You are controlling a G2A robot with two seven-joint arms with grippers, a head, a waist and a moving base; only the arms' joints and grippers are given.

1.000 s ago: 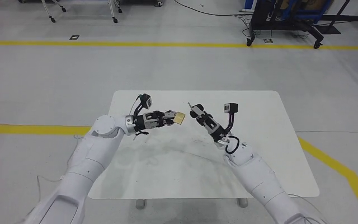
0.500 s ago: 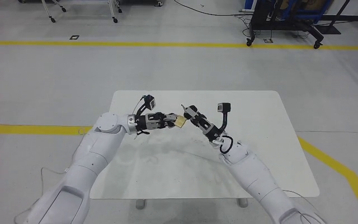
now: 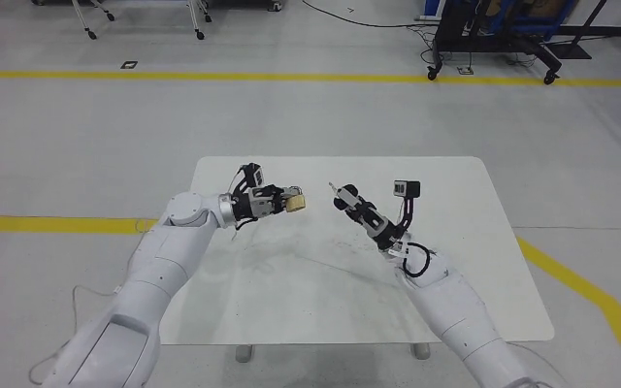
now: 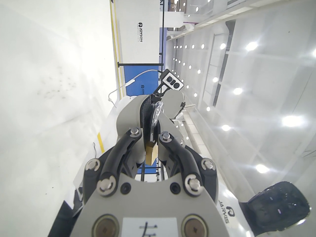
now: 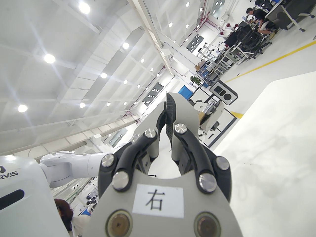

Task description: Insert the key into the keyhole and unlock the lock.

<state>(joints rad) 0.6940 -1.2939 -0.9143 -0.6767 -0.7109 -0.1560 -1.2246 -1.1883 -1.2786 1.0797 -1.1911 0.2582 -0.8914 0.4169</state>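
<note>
I am watching from above as both arms are holding their things up over the white table [image 3: 437, 291], facing each other. The left gripper [image 3: 282, 202] is clenching the small brass lock [image 3: 294, 202], whose body is sticking out past the fingertips toward the other arm. In the left wrist view that brass body is sitting between the two fingers, with a silver metal part beyond it that I cannot identify. The right gripper [image 3: 340, 194] is pinching its pads tight together. A thin sliver, the key [image 3: 333, 186], is poking from its tip in the top view. In the right wrist view the key itself is hidden between the pressed pads.

Half a second ago the lock and the key tip were almost touching above the table's middle. Now the two arms are drawing back from each other, and a clear gap is showing between lock and key. The key is sitting outside the keyhole.
</note>
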